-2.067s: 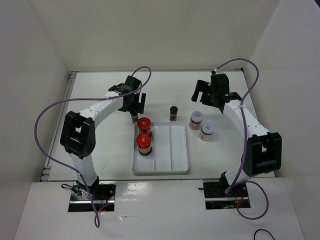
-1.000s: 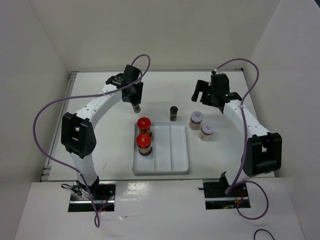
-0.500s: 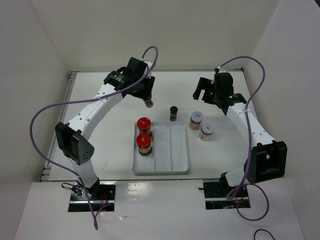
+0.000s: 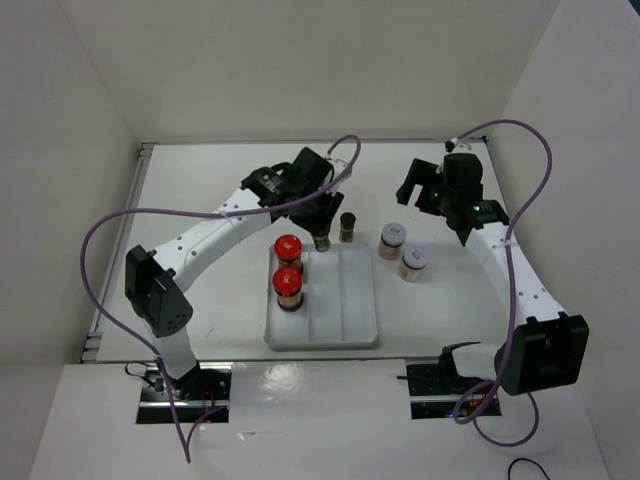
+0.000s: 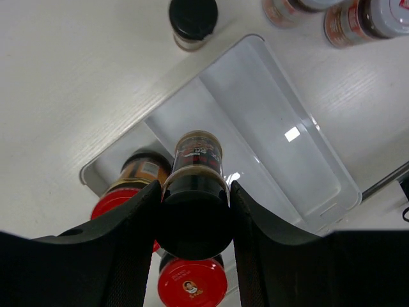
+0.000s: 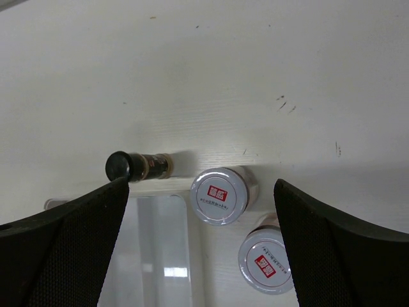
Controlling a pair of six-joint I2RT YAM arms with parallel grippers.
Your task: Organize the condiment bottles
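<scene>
A white table (image 4: 420, 310) sits enclosed by 3 plain white walls (image 4: 320, 70) under even light.

Left arm (image 4: 210, 232) and right arm (image 4: 510, 270): white tubular links, black joint housings, black wrist units. A purple cable (image 4: 130, 212) loops along each. Green speck (image 4: 437, 187) on right wrist, possibly an indicator light.
</scene>
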